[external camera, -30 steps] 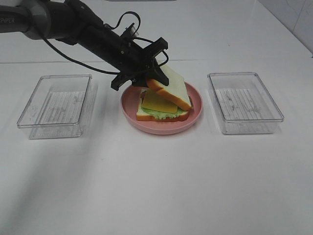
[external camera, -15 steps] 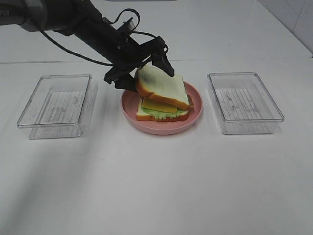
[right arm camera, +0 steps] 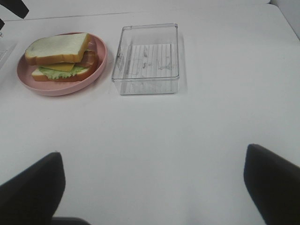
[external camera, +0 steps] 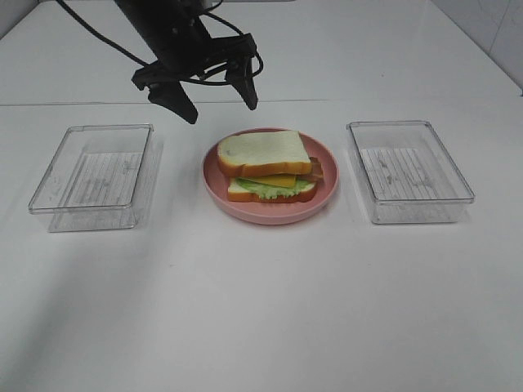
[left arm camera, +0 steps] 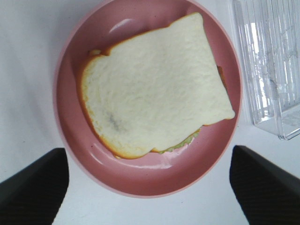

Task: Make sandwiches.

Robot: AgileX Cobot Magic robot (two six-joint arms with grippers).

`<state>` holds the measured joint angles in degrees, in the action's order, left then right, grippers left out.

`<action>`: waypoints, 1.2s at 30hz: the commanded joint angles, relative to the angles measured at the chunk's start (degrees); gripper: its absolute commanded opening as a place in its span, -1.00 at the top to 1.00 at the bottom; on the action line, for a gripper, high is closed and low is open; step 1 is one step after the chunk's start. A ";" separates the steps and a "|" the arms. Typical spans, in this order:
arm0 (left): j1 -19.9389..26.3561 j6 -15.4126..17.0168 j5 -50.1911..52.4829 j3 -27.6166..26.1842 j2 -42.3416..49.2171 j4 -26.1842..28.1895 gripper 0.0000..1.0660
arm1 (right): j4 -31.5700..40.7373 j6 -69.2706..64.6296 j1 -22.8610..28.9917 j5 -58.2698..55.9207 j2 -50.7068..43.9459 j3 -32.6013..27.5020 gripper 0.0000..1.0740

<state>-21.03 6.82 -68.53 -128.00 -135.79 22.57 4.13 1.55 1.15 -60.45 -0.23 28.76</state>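
A plain white table [external camera: 261, 310] fills the scene. At its middle a pink plate [external camera: 327, 192] holds the sandwich [external camera: 265, 167]: bread on top, cheese, lettuce and bacon showing at the edge, bread beneath. A clear tray [external camera: 90, 175] sits left of the plate and another clear tray [external camera: 409, 171] right. My left gripper [external camera: 214, 100], which a second ago clasped the top slice, now hangs spread and released above the plate's far side. My right gripper [right arm camera: 150, 187] is spread wide, holding nothing.
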 commanded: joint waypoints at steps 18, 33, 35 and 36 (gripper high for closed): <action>10.71 -0.57 -4.64 3.15 11.75 -23.32 -0.59 | 0.34 0.74 -0.06 0.29 -1.38 -0.11 -0.83; 19.88 -4.24 4.47 32.26 36.04 -22.57 -0.58 | 0.34 0.74 -0.06 0.29 -1.38 -0.11 -0.83; 19.88 -5.16 8.71 40.05 43.32 -21.72 -0.58 | 0.34 0.74 -0.06 0.29 -1.38 -0.11 -0.83; 19.88 -5.56 10.94 44.40 47.10 -21.60 -0.58 | 0.34 0.74 -0.06 0.29 -1.38 -0.11 -0.83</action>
<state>-0.92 1.43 -59.19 -84.00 -90.53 0.34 4.13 1.55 1.15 -60.45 -0.23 28.76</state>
